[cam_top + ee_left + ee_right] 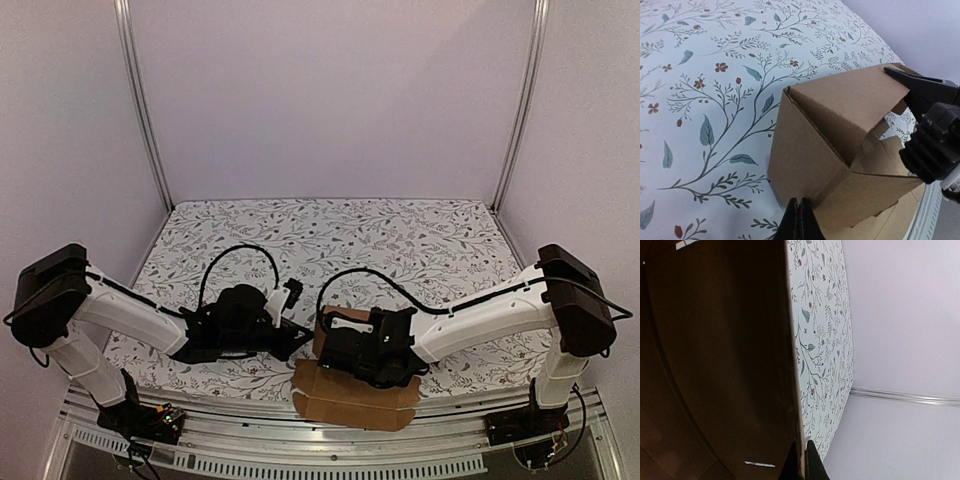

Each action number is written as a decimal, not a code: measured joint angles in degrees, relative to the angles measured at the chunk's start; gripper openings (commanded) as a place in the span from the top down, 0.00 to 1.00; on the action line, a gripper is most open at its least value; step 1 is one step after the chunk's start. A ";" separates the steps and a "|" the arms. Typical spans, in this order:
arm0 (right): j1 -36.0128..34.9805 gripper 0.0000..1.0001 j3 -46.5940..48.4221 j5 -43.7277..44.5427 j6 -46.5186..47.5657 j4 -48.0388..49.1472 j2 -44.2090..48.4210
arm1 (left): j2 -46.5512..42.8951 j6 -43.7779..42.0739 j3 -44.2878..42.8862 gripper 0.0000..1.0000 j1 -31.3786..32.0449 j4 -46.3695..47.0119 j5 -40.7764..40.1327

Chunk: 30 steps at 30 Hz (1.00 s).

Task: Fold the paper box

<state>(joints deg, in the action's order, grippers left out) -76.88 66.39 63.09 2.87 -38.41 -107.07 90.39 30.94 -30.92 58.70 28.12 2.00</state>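
Note:
The paper box (355, 398) is plain brown cardboard lying at the table's near edge, partly folded. One flat flap reaches over the front rail, and walls stand up at its far side (825, 135). My right gripper (332, 350) is shut on the thin edge of an upright panel (725, 365), one finger on each side (803, 462). My left gripper (300, 338) is shut and holds nothing. In the left wrist view its tips (798, 220) sit against the bottom of the box's left wall. The right gripper's black body (935, 135) shows at the right of the box.
A floral cloth (330, 240) covers the table. Plain walls and two metal posts (145, 110) close in the back and sides. The aluminium front rail (330, 445) runs just below the box. Both arms' cables arc over the middle of the table.

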 measured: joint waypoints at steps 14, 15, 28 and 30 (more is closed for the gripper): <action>-0.04 1.00 0.09 -0.02 -0.85 -1.51 -0.17 | 0.85 -0.68 1.53 0.94 0.92 3.96 0.52; -0.04 1.00 0.09 -0.02 -0.90 -1.51 -0.17 | 1.07 -0.74 1.55 0.94 0.92 4.33 0.74; -0.04 1.00 0.59 -0.07 -1.20 -2.78 -0.28 | 3.15 -1.38 1.57 0.94 0.94 7.87 4.02; -0.04 1.00 0.63 -0.09 -1.18 -2.93 -0.35 | 3.69 -1.57 1.57 0.94 0.94 8.33 4.15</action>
<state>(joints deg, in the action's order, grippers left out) -76.93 67.02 63.00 1.69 -41.34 -107.42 94.08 29.36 -29.34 59.64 36.45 6.15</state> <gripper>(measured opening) 0.009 0.056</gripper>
